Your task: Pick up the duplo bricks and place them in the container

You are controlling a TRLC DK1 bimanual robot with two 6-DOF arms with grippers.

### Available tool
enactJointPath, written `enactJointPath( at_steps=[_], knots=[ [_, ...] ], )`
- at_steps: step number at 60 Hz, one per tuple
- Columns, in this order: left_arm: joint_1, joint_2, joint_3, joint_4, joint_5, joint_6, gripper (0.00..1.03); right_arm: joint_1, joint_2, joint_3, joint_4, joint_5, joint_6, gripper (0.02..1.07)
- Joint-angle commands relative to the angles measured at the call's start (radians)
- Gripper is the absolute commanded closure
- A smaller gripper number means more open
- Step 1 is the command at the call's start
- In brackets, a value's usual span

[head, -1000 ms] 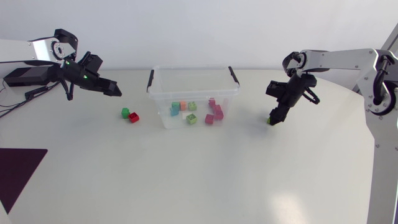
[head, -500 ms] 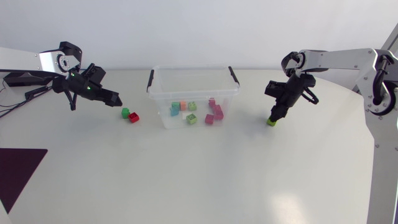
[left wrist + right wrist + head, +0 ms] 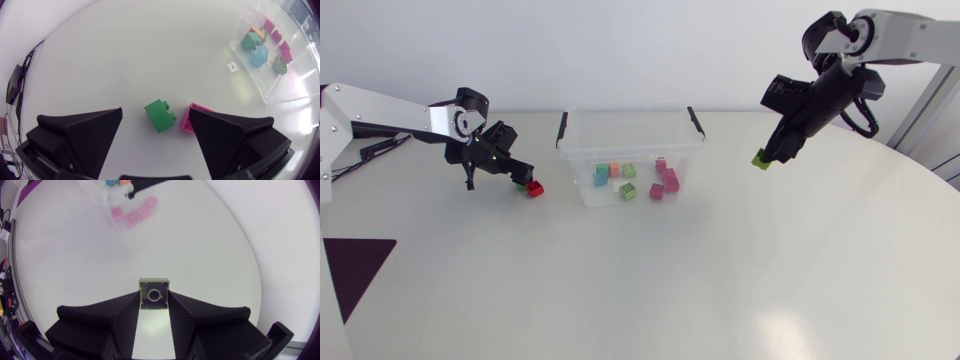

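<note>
Right jaws clamp a lime brick (image 3: 761, 158) at upper right, short of the container (image 3: 630, 150) holding several bricks; my left jaws stand apart around a green brick (image 3: 160, 116), red brick (image 3: 535, 189) beside.

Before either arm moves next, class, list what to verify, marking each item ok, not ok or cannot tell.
1. Right gripper shut on olive brick: ok.
2. Olive brick lifted off the table: ok.
3. Olive brick above container: not ok, off to its side.
4. Left gripper open around green brick: ok.
5. Red brick clear of the left gripper's fingers: cannot tell.
6. Container uncovered: ok.
</note>
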Motion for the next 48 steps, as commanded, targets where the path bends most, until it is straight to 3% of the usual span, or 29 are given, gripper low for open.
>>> enactJointPath(
  at_steps=[1, 10, 28, 48],
  knots=[
    [-0.003, 0.032, -0.002, 0.006, -0.017, -0.04, 0.12, 0.025, -0.05, -0.032, -0.016, -0.018, 0.028, 0.9],
    [-0.003, 0.049, 0.003, 0.005, -0.04, -0.093, 0.27, 0.143, -0.164, 0.002, -0.02, -0.025, 0.133, 0.9],
    [0.009, 0.006, -0.015, -0.001, -0.035, -0.108, 0.27, 0.318, -0.171, 0.129, -0.034, -0.024, 0.26, 0.9],
    [-0.071, -0.129, -0.169, 0.012, 0.005, -0.073, 0.27, 0.355, -0.162, 0.112, -0.042, -0.018, 0.277, 0.9]
  ],
)
